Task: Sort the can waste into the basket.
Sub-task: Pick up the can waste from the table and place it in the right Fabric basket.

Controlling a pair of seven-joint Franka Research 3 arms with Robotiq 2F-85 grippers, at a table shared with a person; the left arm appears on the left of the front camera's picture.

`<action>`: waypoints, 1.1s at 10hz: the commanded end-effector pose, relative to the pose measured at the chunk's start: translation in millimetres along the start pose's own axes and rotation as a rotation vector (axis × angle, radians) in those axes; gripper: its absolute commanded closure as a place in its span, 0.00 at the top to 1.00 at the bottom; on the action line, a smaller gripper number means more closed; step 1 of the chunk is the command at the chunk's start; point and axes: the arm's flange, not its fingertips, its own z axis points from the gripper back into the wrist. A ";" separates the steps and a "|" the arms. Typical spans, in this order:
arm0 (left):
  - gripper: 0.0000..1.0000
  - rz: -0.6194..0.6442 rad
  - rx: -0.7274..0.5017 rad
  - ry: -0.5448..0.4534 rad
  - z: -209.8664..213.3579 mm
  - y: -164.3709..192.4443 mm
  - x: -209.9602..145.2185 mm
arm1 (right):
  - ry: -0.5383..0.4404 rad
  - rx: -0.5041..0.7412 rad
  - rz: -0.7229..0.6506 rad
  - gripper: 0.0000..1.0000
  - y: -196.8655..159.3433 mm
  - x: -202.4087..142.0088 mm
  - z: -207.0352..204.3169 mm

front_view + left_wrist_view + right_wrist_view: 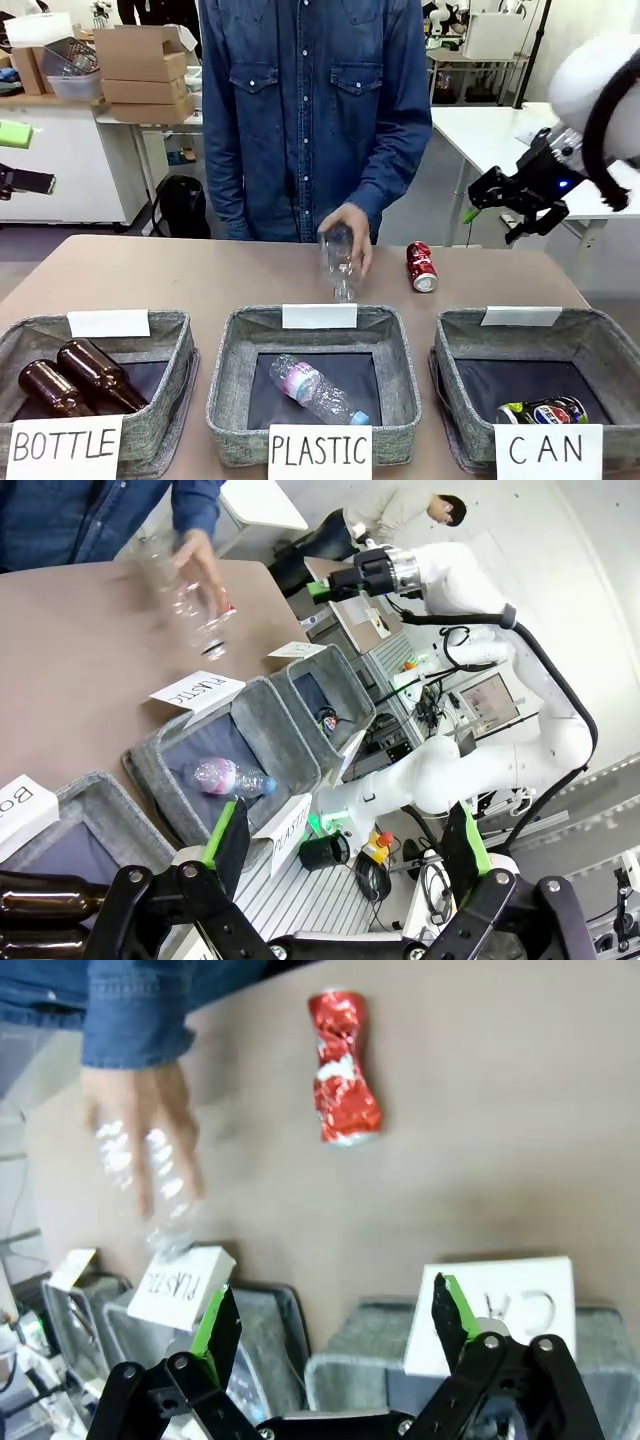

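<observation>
Red can (421, 267) lies near the table's (200, 280) far edge, long axis far-to-near; right gripper (335, 1305), jaws apart and empty, hovers nearer it; left gripper (350, 825), also apart, well off.

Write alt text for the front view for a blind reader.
A person's hand holds a clear plastic bottle over a brown table, near a crushed red metal can. Nearer stand grey fabric baskets labelled BOTTLE, PLASTIC and CAN; the robot's right hand hovers open.
</observation>
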 end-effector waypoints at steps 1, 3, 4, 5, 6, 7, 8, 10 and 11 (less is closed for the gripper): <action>1.00 -0.015 -0.006 -0.001 -0.5 -1.1 1.5 | -0.024 0.027 -0.009 1.00 7.2 18.9 -16.0; 1.00 -0.015 -0.006 -0.001 -0.5 -1.1 1.5 | -0.067 0.048 -0.041 1.00 -14.1 -10.1 38.9; 1.00 -0.015 -0.006 -0.001 -0.5 -1.1 1.5 | -0.091 0.080 -0.054 1.00 -27.4 -28.0 61.7; 1.00 -0.015 -0.006 -0.001 -0.5 -1.1 1.5 | -0.131 0.104 -0.072 1.00 -37.1 -39.9 73.4; 1.00 -0.015 -0.006 -0.001 -0.5 -1.1 1.5 | -0.151 0.110 -0.099 1.00 -43.9 -44.5 74.3; 1.00 -0.015 -0.006 -0.001 -0.5 -1.1 1.5 | -0.154 0.109 -0.104 1.00 -44.5 -42.8 68.8; 1.00 -0.015 -0.006 -0.001 -0.5 -1.1 1.5 | -0.161 0.118 -0.088 1.00 -40.3 -37.8 62.7; 1.00 -0.015 -0.006 -0.001 -0.5 -1.1 1.5 | -0.142 0.139 -0.055 1.00 -22.1 -15.0 40.1; 1.00 -0.015 -0.006 -0.001 -0.5 -1.1 1.5 | -0.112 0.151 -0.039 1.00 -10.6 -4.6 28.7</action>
